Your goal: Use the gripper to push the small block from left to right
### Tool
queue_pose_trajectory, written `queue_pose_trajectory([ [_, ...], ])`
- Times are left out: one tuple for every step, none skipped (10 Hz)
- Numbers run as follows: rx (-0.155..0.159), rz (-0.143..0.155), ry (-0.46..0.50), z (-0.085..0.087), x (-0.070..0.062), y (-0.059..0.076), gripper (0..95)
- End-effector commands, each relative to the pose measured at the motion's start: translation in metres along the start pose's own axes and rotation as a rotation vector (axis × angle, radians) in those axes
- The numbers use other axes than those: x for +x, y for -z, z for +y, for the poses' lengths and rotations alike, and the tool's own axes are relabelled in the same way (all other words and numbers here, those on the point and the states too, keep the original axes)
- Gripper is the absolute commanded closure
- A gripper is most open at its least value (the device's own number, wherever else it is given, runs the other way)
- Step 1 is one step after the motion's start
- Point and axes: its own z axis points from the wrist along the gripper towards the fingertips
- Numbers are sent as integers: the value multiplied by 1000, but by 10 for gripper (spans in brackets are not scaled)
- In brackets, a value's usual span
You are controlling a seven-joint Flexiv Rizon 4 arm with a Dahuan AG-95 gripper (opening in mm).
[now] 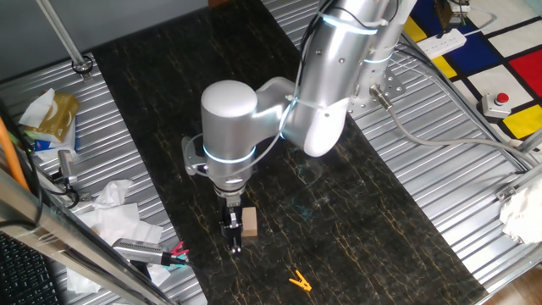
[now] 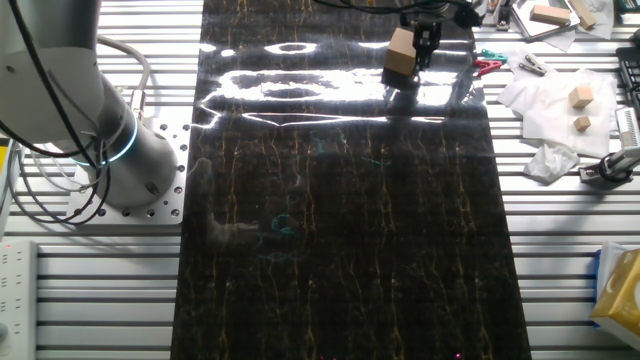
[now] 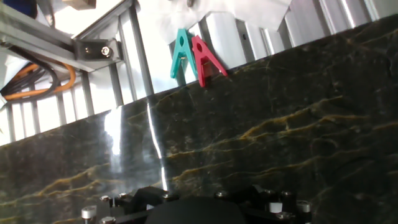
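Observation:
The small block (image 1: 250, 221) is a light-tan wooden cube on the dark marbled mat (image 1: 339, 212), near the mat's left edge in one fixed view. The gripper (image 1: 234, 243) stands upright right beside it, on its left side, fingertips a little above the mat and touching or almost touching the cube. Its black fingers are wide open and hold nothing. In the other fixed view the block (image 2: 400, 55) sits at the far end of the mat with the gripper (image 2: 425, 58) to its right. In the hand view only the dark gripper body (image 3: 193, 211) shows; the block is out of view.
A tiny orange clip (image 1: 299, 280) lies on the mat in front of the block. Teal and red clips (image 3: 193, 55) lie at the mat's edge beside crumpled tissues (image 1: 114, 216). Spare wooden cubes (image 2: 580, 96) rest on tissue. The arm's base (image 2: 120, 150) stands beside the mat.

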Motion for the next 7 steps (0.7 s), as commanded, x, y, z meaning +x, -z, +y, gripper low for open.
queue_pose_trajectory([
  [1,-2,-2,1,1,0,0],
  [1,-2,-4,2,1,0,0],
  [1,-2,-5,3,2,0,0],
  [0,-2,-6,3,2,0,0],
  [0,-3,-8,4,2,-1,0],
  [0,-4,-9,6,3,-2,0],
  [1,-5,-9,6,3,-2,0],
])
